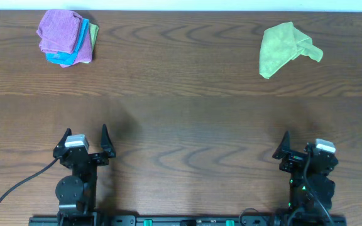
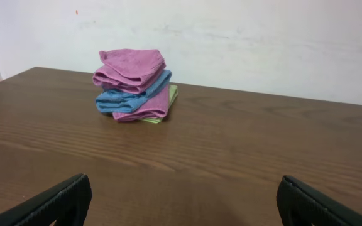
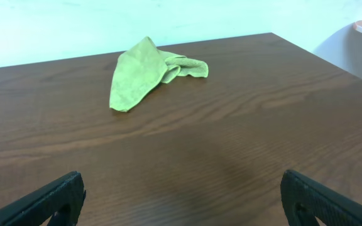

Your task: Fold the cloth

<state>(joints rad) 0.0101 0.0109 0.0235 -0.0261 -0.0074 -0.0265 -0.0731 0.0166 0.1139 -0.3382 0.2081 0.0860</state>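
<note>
One lime-green cloth (image 1: 286,48) lies alone at the upper right of the overhead view, on the brown wooden tabletop (image 1: 181,107). It is crumpled rather than flat, a broad flap narrowing to a point toward the lower left, with a bunched part trailing off to the right. In the right wrist view the cloth (image 3: 137,78) sits left of centre in the upper half, well apart from the fingers.

One pile (image 1: 66,37) of cloths rests at the upper left of the overhead view. In the left wrist view it shows a purple cloth (image 2: 131,66) on top, one light-blue cloth (image 2: 127,98) under it, more purple beneath that, and a thin green edge (image 2: 172,95) at the bottom right. Whether the purple is one piece or two cannot be told.

Two arms stand at the bottom edge. The left pincer (image 1: 85,140) has its two fingers spread wide, holding nothing. The right pincer (image 3: 181,188) likewise has both fingers wide apart and empty.
</note>
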